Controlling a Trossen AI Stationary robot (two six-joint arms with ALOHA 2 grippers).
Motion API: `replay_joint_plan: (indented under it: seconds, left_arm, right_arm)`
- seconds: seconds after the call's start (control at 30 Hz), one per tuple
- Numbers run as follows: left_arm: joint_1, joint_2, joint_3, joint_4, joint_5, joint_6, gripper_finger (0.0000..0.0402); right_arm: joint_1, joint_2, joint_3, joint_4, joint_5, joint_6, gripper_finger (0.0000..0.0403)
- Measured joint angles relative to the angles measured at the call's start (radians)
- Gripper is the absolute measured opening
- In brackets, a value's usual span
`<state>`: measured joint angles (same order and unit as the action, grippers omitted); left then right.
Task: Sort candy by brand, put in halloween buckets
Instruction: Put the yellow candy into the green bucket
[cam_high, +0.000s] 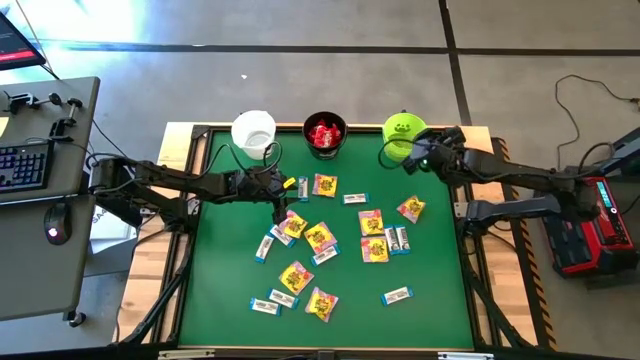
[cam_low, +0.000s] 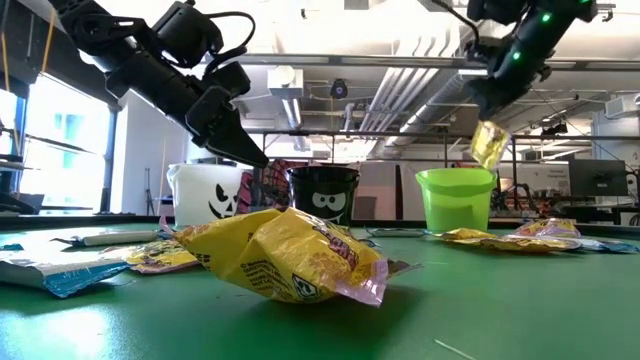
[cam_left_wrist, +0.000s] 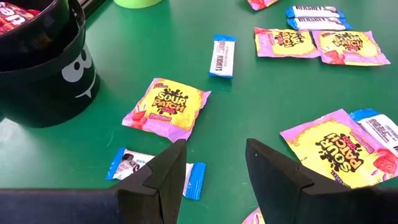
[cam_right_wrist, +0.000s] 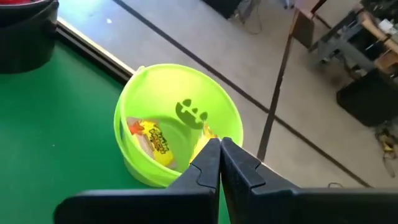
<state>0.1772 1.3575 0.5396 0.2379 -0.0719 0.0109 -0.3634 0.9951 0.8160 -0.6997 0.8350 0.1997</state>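
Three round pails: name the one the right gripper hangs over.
The lime green pail, a yellow-and-pink packet already inside; the white and black pails stand elsewhere.

Bright overhead room light is falling evenly; window (cam_low: 40, 140) glare is washing out behind the left end effector (cam_low: 240, 150).

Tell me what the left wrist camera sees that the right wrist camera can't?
Only the left wrist view shows loose candy on the table: Sour Patch packets, a Hershey's bar, and the open left claw above them. Only the right wrist view shows inside the lime green bucket, with a yellow packet there, and the shut right claw pinching another. Both show the black bucket and the green table.
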Motion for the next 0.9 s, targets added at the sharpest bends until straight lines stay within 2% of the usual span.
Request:
replay_joint_plan:
  seconds: [0.4,0.57,0.67,0.9]
  left_arm:
    - [0.0,0.0,0.0,0.0,-0.004,0.009,0.0156]
    - [0.0,0.0,0.0,0.0,-0.004,0.009,0.0156]
    - [0.0,0.0,0.0,0.0,-0.004,0.009,0.0156]
    - [0.0,0.0,0.0,-0.001,-0.008,0.019,0.0156]
  right_arm:
    - [-0.239,0.0,-0.073,0.387,-0.16,-0.266,0.0]
    - [-0.29,0.0,-0.073,0.425,-0.256,-0.282,0.0]
    - [-0.315,0.016,-0.073,0.431,-0.278,-0.279,0.0]
    - [-0.355,0.151,-0.072,0.52,-0.344,-0.288,0.0]
